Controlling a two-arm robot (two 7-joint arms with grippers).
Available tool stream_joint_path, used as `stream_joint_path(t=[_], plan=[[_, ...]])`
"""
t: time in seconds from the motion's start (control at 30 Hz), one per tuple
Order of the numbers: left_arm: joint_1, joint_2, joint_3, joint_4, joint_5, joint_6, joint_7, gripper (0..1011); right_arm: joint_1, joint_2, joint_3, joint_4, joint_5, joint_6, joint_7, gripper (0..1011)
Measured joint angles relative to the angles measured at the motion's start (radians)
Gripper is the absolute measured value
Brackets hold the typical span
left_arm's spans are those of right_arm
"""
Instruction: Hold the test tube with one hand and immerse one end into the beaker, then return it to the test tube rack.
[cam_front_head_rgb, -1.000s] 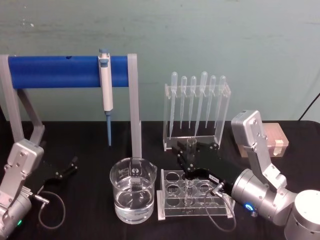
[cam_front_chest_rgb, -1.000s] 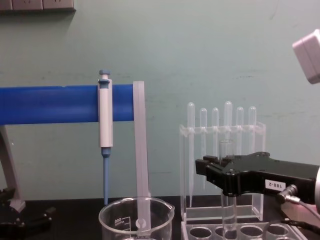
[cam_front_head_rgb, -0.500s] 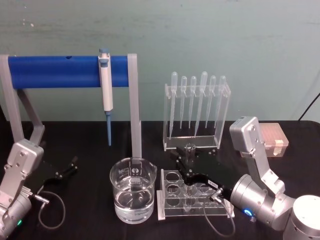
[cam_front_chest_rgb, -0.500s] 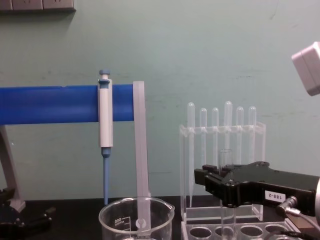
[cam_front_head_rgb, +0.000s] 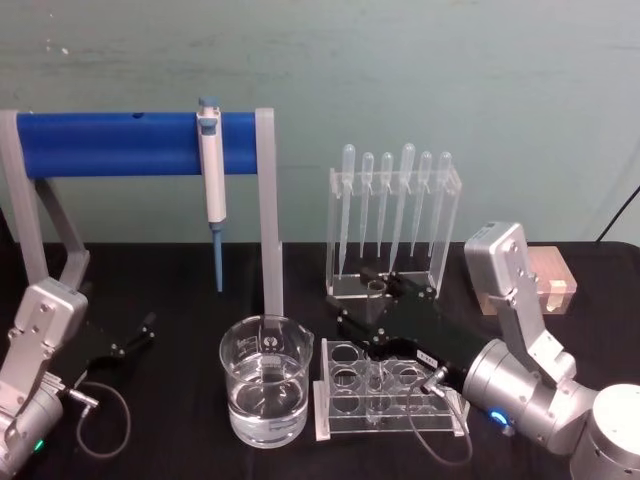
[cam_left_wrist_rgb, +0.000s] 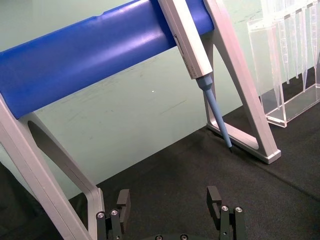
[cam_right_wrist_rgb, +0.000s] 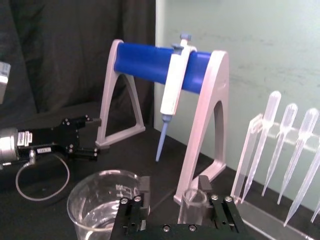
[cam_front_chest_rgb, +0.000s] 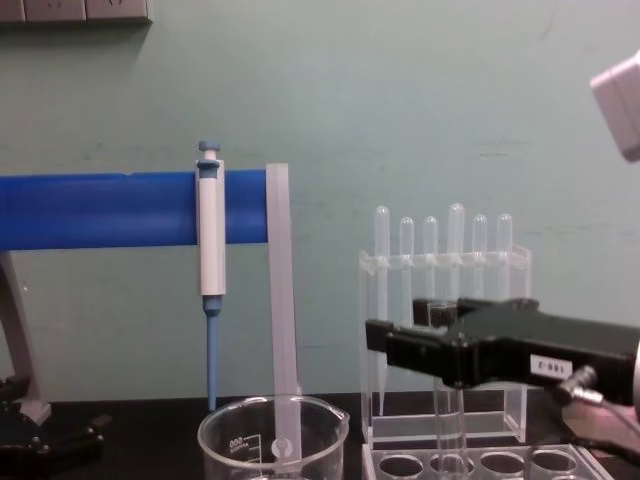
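Observation:
The clear test tube (cam_front_head_rgb: 377, 292) stands upright in a hole of the acrylic tube rack (cam_front_head_rgb: 340, 422), to the right of the beaker (cam_front_head_rgb: 265, 385). My right gripper (cam_front_head_rgb: 370, 308) is at the tube's upper part and open. In the right wrist view the test tube (cam_right_wrist_rgb: 192, 202) sits against one finger, with a wide gap to the other side of the right gripper (cam_right_wrist_rgb: 177, 210). From the chest, the test tube (cam_front_chest_rgb: 447, 425) drops below the right gripper (cam_front_chest_rgb: 398, 330) into the rack. The beaker (cam_front_chest_rgb: 272, 435) holds clear liquid. My left gripper (cam_left_wrist_rgb: 169, 200) rests open at the far left.
A blue bar stand (cam_front_head_rgb: 110, 142) carries a blue-and-white pipettor (cam_front_head_rgb: 211, 165) behind the beaker. A clear rack of plastic pipettes (cam_front_head_rgb: 393, 225) stands just behind the test tube. A pink box (cam_front_head_rgb: 552, 280) sits at the right edge. The left gripper (cam_front_head_rgb: 135, 338) lies on the black table.
The right gripper lowered the test tube deeper into the rack, then spread its fingers and let go. The left arm has not moved.

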Motion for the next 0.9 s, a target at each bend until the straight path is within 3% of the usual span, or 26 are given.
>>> stream_joint_path(t=[0.43, 0.63, 0.87, 0.9], plan=[[0.0, 0.0, 0.0, 0.0, 0.0, 0.0, 0.0, 1000, -0.012, 0.028, 0.045, -0.111, 0.004, 0.008, -0.022, 971], [0.0, 0.0, 0.0, 0.0, 0.0, 0.0, 0.0, 1000, -0.044, 0.044, 0.088, -0.156, 0.024, 0.002, -0.039, 1003], [0.0, 0.0, 0.0, 0.0, 0.0, 0.0, 0.0, 1000, -0.124, 0.074, 0.181, -0.197, 0.046, -0.028, -0.079, 1002], [0.0, 0.0, 0.0, 0.0, 0.0, 0.0, 0.0, 1000, -0.124, 0.074, 0.181, -0.197, 0.046, -0.028, -0.079, 1002]])
